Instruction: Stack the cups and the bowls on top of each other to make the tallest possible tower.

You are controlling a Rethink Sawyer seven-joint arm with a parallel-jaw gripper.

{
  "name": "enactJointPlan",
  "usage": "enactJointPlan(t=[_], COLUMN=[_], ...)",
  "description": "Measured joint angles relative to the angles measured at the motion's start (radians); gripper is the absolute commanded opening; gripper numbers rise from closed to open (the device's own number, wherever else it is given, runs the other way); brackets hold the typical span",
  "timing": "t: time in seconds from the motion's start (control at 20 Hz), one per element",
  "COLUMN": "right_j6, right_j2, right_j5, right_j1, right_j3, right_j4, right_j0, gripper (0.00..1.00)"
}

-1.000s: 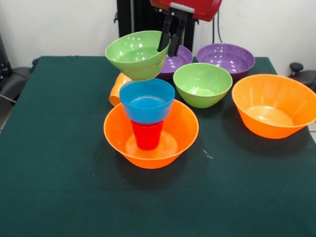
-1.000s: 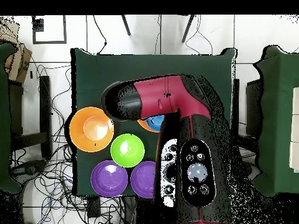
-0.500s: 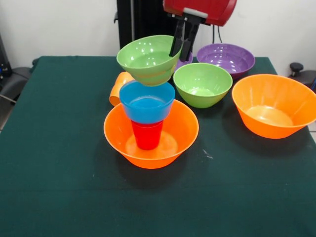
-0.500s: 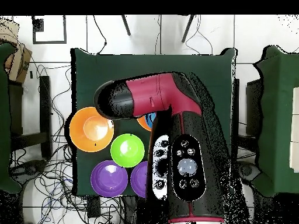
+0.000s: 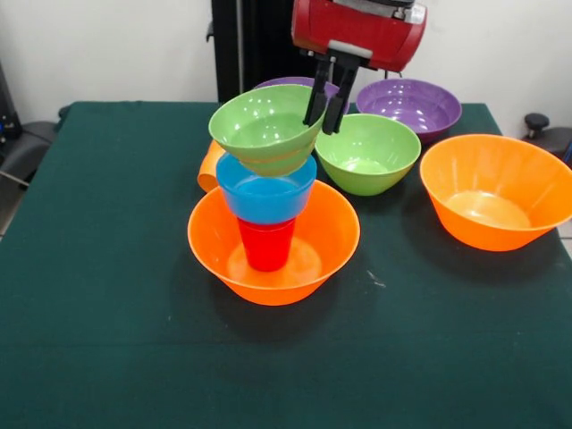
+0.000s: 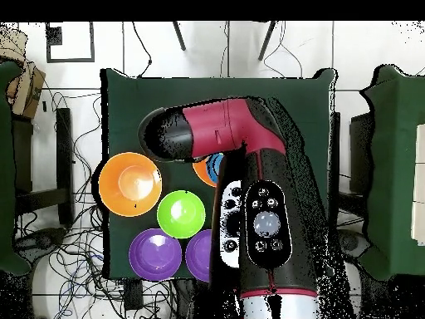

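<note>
**Green bowl held just over the stack**

The tower (image 5: 268, 234) stands near the middle of the desk (image 5: 98, 313): a large orange bowl (image 5: 313, 259) with a red cup (image 5: 266, 245) upright in it, and a blue bowl (image 5: 265, 192) sitting on that cup. The gripper (image 5: 325, 98) is clamped on the rim of a green bowl (image 5: 259, 130), one finger inside and one outside; the bowl tilts and hangs right at the blue bowl's rim, though whether they touch I cannot tell.

Another green bowl (image 5: 366, 152) sits empty just to the right, with a second orange bowl (image 5: 496, 189), also empty, reaching the desk's right edge. Two purple bowls (image 5: 411, 105) stand at the back. The whole front and left of the desk lie open.

An orange cup (image 5: 210, 161) lies behind the tower, mostly hidden. From overhead, the arm (image 6: 249, 199) covers the tower almost entirely.
</note>
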Motion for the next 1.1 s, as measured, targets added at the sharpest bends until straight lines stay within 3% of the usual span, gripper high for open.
enactJointPlan(t=[1.1], right_j6=[0.0], right_j2=[-0.032], right_j5=[0.0], right_j1=[0.014], right_j3=[-0.015], right_j4=[0.0], right_j0=[0.009], gripper=[0.0])
